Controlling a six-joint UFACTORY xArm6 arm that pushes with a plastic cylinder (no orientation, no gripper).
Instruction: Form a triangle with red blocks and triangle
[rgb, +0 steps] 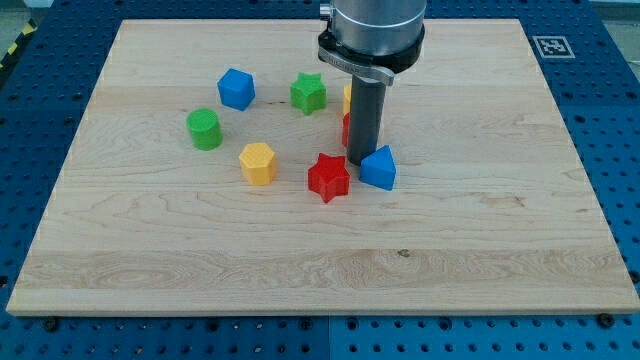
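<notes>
Camera view, rod (366, 120) hiding most of red block (346, 130), yellow block (347, 97)

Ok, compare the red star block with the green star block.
The red star-shaped block lies near the board's middle, close to the blue triangle block and my tip; the green star-shaped block sits toward the view's top, apart from my tip. They differ in colour. Both are star-shaped and look similar in size.

My arm comes down from the view's top, a little right of centre, as a wide grey cylinder with a black collar and a metal clamp beneath it. Below hangs the straight dark rod, upright. My tip (361, 162) sits just above the middle of the frame, its very end touching the surface.
</notes>
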